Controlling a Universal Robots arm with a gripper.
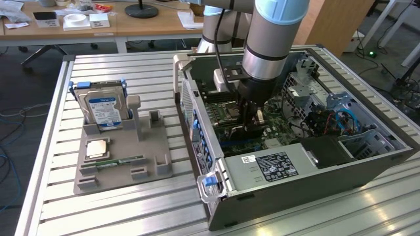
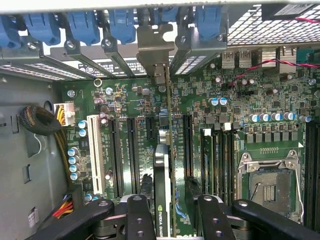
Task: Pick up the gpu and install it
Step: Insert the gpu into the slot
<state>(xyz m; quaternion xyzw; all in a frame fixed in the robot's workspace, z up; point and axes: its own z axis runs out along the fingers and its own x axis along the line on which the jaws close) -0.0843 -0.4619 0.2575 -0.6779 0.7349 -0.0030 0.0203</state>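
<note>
Inside the computer case [image 1: 367, 162], end effector [image 2: 167, 210] open around the gpu [image 2: 162, 185] (edge-on over motherboard [image 2: 260, 100] slots)

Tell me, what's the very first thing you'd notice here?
The big grey robot arm reaching down into the open grey metal computer case, its black pincer open around a thin green graphics card edge-on over the green motherboard. On the exterior view's left, a silver hard drive with a blue-white label stands upright in a grey holder.

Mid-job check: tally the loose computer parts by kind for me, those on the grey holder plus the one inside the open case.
Silver hard drive with blue-white label: 1
Narrow green RAM stick: 1
Square pale processor chip: 1
Green-and-black gpu card: 1
Total: 4
</note>
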